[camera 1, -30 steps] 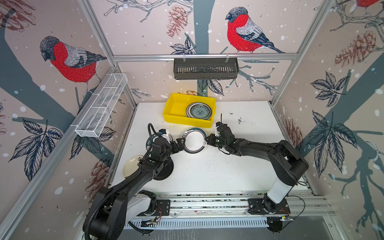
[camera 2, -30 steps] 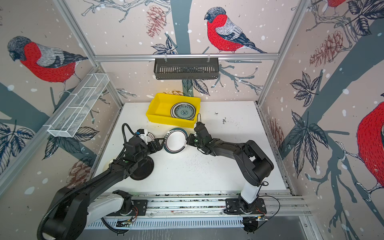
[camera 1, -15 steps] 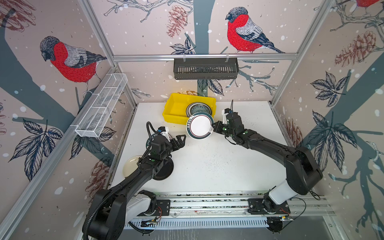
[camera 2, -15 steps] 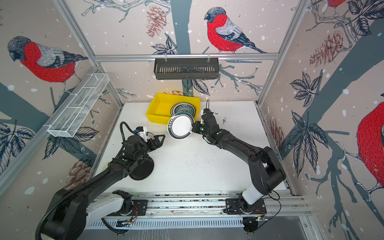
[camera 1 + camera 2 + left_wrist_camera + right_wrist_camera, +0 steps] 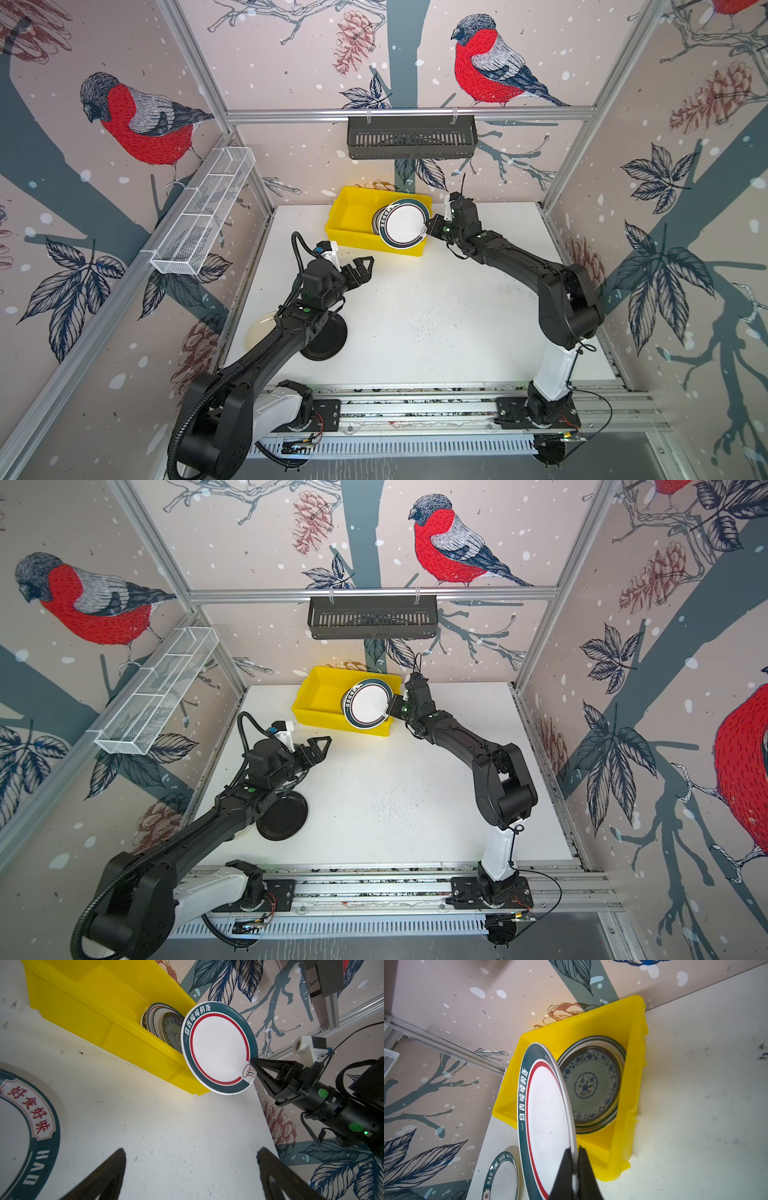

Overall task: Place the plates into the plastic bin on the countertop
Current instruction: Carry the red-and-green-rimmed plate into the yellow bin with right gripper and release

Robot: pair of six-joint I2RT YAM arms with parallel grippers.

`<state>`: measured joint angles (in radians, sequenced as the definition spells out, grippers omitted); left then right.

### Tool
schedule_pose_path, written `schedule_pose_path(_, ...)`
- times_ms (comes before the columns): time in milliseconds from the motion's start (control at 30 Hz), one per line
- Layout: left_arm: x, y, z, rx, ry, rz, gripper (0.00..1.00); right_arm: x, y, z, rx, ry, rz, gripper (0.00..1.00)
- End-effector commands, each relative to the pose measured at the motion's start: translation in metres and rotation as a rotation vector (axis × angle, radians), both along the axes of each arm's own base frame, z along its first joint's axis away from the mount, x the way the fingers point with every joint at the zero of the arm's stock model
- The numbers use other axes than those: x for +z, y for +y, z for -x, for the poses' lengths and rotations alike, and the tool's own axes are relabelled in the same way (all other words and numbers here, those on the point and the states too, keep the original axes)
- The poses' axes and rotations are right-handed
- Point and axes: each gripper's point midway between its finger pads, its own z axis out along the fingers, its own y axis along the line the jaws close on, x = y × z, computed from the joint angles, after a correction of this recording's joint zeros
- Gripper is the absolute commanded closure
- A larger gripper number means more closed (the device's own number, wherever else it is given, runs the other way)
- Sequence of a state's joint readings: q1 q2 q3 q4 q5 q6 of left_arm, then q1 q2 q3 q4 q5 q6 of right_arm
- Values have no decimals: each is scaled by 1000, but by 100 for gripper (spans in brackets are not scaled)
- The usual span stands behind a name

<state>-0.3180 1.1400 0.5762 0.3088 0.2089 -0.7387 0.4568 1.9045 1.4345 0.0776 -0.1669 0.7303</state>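
Observation:
A white plate with a dark teal lettered rim and a red ring hangs tilted on edge over the right end of the yellow plastic bin. My right gripper is shut on its rim, as the right wrist view shows. A stack of plates lies in the bin, topped by a blue-patterned plate. My left gripper is open and empty over the countertop, in front of the bin. Beneath and beside the left arm on the countertop lie a black plate, a cream plate and a teal-rimmed lettered plate.
A dark slotted basket hangs on the back wall above the bin. A white wire mesh tray is fixed to the left wall. Aluminium rails carry both arm bases at the front edge.
My right gripper has carried the lettered plate from the middle of the countertop up and back over the bin, tipping it on edge. The left gripper stayed open and rose slightly.

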Motion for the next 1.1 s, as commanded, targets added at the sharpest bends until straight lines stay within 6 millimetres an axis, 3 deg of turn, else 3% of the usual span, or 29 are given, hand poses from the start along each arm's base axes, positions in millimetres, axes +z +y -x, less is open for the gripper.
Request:
schedule_pose_path(0, 7, -1, -5, 2, -19, 6, 2, 12, 6, -16, 12, -36, -50, 99)
schedule_pose_path(233, 1, -8, -12, -23, -1, 2, 2, -14, 3, -45, -36, -10, -19, 99)
schedule_pose_path(433, -4, -4, -12, -2, 12, -19, 2, -31, 7, -56, -46, 4, -4, 99)
schedule_pose_path(900, -4, -3, -17, 9, 26, -27, 2, -32, 10, -80, -68, 3, 14, 99)
schedule_pose_path(1067, -2, 1, -17, 29, 26, -41, 2, -40, 15, -79, -68, 8, 76, 88)
